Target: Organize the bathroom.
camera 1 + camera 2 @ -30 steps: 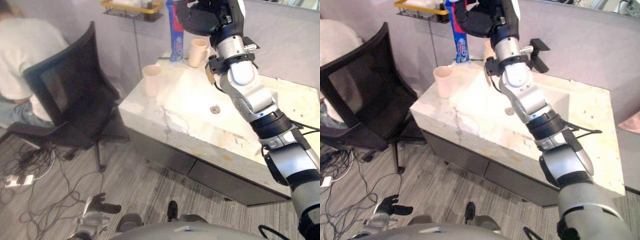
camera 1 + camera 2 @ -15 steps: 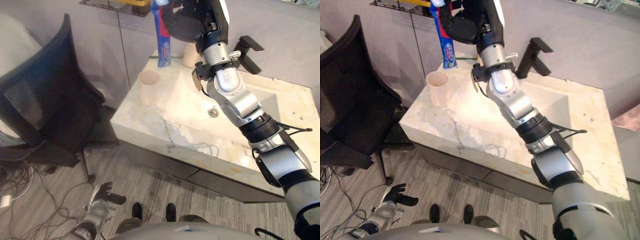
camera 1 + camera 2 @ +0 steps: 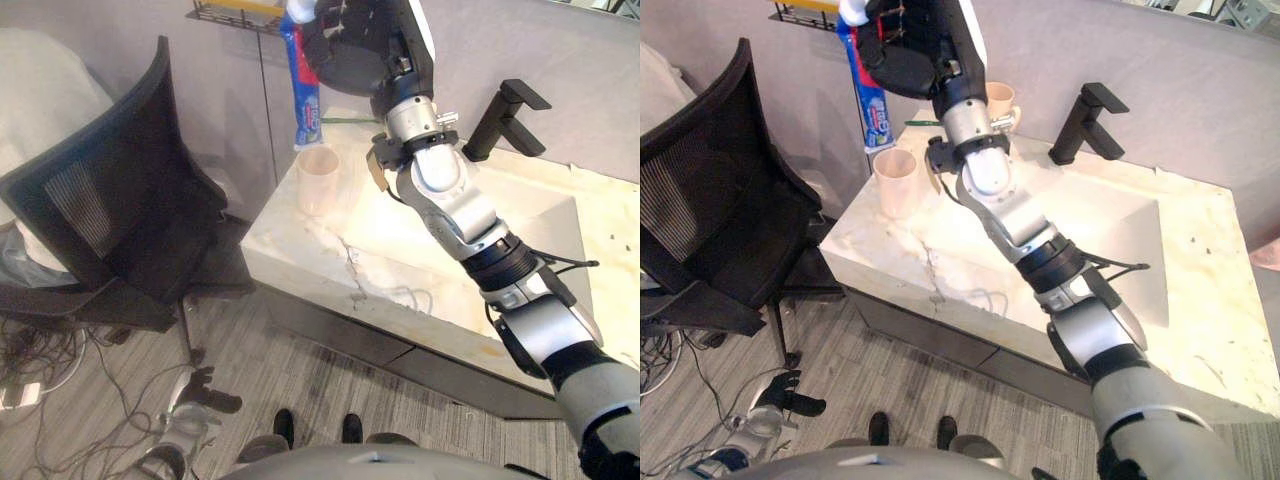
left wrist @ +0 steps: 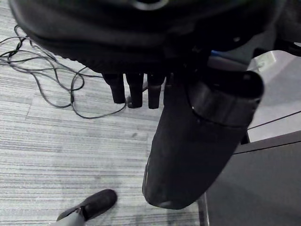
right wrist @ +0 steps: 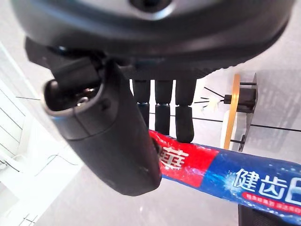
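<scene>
Overhead, right hand [image 3: 352, 45] grips toothpaste tube [image 3: 303, 90], seemingly above cup [image 3: 318, 180].

A blue-and-red toothpaste tube [image 3: 304, 82], white cap up, hangs upright. Its lower end sits just above a pale cup [image 3: 318, 180] standing on the counter's corner.

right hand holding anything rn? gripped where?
Yes: the right hand pinches a toothpaste tube near its white-capped top end; the tube hangs down over the near cup.
</scene>
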Controlling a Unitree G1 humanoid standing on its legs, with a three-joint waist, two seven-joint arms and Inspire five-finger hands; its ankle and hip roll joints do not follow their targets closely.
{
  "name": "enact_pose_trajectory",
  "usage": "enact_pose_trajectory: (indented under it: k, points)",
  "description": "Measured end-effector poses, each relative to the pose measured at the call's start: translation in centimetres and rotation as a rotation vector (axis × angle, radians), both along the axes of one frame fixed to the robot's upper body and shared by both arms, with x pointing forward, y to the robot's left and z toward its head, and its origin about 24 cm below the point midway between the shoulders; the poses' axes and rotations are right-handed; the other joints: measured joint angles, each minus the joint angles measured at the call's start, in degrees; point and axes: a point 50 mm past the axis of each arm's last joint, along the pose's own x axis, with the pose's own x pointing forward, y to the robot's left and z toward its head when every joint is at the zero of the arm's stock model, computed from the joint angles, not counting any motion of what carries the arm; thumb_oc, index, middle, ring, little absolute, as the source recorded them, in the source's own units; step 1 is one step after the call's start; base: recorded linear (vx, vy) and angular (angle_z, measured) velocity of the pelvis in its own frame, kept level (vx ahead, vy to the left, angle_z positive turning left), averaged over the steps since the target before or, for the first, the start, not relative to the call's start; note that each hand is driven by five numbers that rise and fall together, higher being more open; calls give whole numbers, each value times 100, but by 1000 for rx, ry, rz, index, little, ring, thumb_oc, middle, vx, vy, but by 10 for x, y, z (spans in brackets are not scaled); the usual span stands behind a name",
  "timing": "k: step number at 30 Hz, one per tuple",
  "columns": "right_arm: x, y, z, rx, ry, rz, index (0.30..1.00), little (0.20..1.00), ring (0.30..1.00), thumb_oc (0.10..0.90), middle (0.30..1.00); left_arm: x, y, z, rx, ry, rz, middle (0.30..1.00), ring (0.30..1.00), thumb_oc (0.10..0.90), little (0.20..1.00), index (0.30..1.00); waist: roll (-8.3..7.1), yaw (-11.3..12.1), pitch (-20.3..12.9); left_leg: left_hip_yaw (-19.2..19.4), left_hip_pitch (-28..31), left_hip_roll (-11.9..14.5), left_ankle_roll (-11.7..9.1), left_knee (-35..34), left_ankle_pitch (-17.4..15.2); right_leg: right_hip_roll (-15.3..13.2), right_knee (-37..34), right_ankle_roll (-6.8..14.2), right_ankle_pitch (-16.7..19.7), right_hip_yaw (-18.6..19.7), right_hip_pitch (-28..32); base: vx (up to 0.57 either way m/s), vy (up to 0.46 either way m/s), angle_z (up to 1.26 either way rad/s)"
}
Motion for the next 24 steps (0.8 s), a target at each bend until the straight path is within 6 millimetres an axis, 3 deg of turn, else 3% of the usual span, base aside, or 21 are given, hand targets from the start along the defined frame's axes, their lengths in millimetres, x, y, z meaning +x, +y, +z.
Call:
enact_pose_trajectory:
  k: [9, 16, 24]
  points:
    - [0, 0, -10, 4, 30, 1, 300, 300, 300, 400, 300, -22, -2, -7, -9, 51, 13, 900, 900, 800, 900, 900, 34, 25, -173, 13, -8, 20, 13, 9, 15, 29, -13, -29, 28, 36, -9, 36, -16, -1]
    - [0, 3, -28, 20, 90, 12, 300, 300, 300, 400, 300, -21, -3, -6, -13, 44, 11, 900, 900, 800, 900, 900, 34, 101, -175, -19, -10, 19, 10, 8, 12, 30, -20, -25, 24, -7, 6, 58, -8, 2]
    - [1, 4, -31, 13, 100, 10, 300, 300, 300, 400, 300, -36, -1, -10, -10, 78, 23, 900, 900, 800, 900, 900, 34, 205, -176, -43, -20, 10, 7, 8, 10, 24, -8, -22, 22, -32, 6, 72, -8, 3]
